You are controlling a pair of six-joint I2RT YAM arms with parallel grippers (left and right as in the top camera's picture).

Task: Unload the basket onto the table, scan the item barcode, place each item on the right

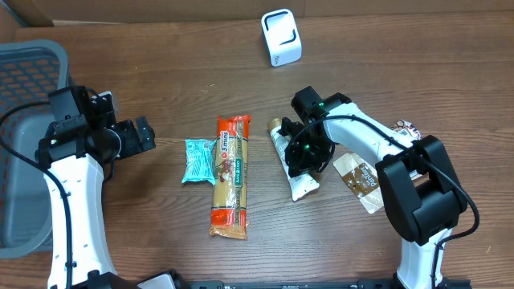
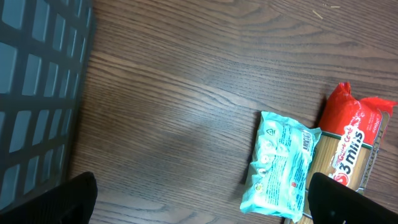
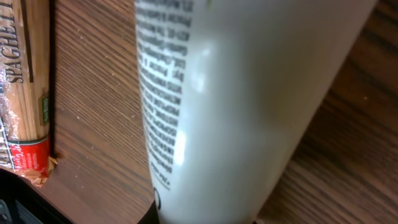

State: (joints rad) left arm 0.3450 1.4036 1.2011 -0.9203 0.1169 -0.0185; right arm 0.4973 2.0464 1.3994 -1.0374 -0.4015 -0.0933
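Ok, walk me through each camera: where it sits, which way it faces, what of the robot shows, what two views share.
Overhead: fixed above the table, facing straight down; both arms show, left gripper open, right gripper shut on the white tube.
Left wrist: on the left arm, facing down at the teal packet and grey basket; its fingertips show at the bottom corners.
Right wrist: on the right arm, close against the white tube; a dark gripper part shows bottom left.
Shared: the spaghetti pack appears in all three.
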